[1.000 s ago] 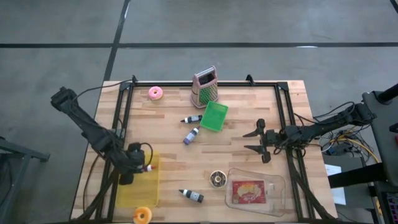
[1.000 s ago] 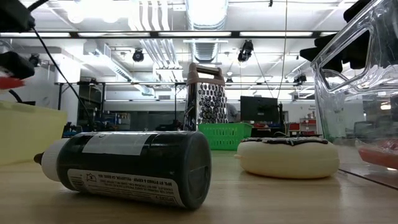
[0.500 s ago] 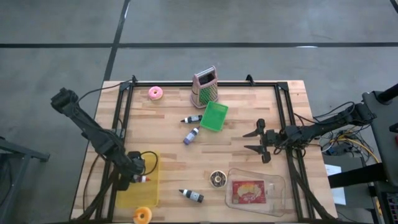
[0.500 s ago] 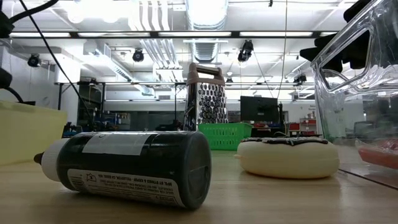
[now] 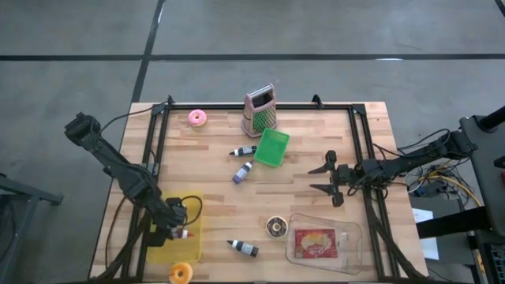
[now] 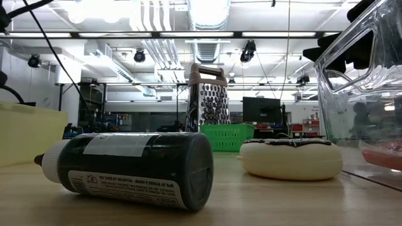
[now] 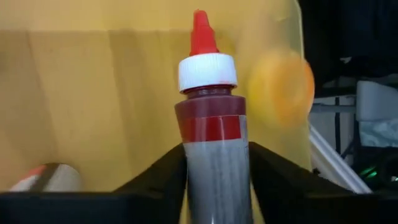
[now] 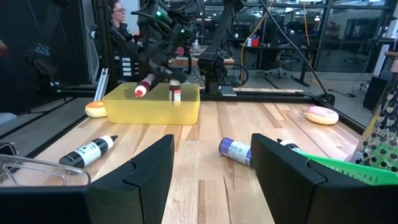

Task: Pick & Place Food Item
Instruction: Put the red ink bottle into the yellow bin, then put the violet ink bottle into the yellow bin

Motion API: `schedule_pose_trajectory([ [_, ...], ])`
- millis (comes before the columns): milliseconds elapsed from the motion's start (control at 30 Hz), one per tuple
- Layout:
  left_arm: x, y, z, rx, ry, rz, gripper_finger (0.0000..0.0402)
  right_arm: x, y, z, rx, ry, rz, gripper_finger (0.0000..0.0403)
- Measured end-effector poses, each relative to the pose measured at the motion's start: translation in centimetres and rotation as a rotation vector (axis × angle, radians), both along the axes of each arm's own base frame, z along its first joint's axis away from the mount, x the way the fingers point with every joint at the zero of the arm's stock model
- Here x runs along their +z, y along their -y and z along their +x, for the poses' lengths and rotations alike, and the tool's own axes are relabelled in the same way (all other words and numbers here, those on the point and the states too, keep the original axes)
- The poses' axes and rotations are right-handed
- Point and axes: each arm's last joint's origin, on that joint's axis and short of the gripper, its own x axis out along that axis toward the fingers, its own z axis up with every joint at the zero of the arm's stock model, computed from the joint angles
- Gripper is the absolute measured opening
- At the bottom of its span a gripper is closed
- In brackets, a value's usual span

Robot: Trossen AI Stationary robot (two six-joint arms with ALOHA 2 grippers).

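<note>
Between left hand [image 7: 214, 180] fingers: red-capped bottle [image 7: 210, 124]

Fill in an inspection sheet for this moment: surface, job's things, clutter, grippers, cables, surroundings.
Surface: wooden table, black frame rails.
Job's things: red-capped bottle between the left gripper's fingers, over the yellow bin, where another bottle already stands.
Clutter: grater, green basket, pink donut, orange donut, chocolate donut, three loose bottles, clear tray.
Grippers: left gripper at the bin; right gripper open, idle at the table's right.
Cables: loop by the left wrist.
Surroundings: person seated beyond the table.
</note>
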Motion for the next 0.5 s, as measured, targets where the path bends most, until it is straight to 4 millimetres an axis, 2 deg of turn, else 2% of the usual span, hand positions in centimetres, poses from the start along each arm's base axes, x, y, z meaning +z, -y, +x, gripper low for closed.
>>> schedule_pose_trajectory([
  [133,0.1,-0.1,0.0,0.028,0.013,0.006,0.0221,0.0,0.0,0.0,0.000,0.001,-0.002,0.0207],
  [333,0.5,-0.1,0.1,0.016,0.030,0.013,0.0226,0.0,0.0,0.0,0.000,0.002,-0.002,0.0207],
  [500,3.9,0.3,0.9,-0.008,0.256,0.032,0.0224,0.1,0.0,0.0,-0.001,0.014,-0.007,0.0207],
])
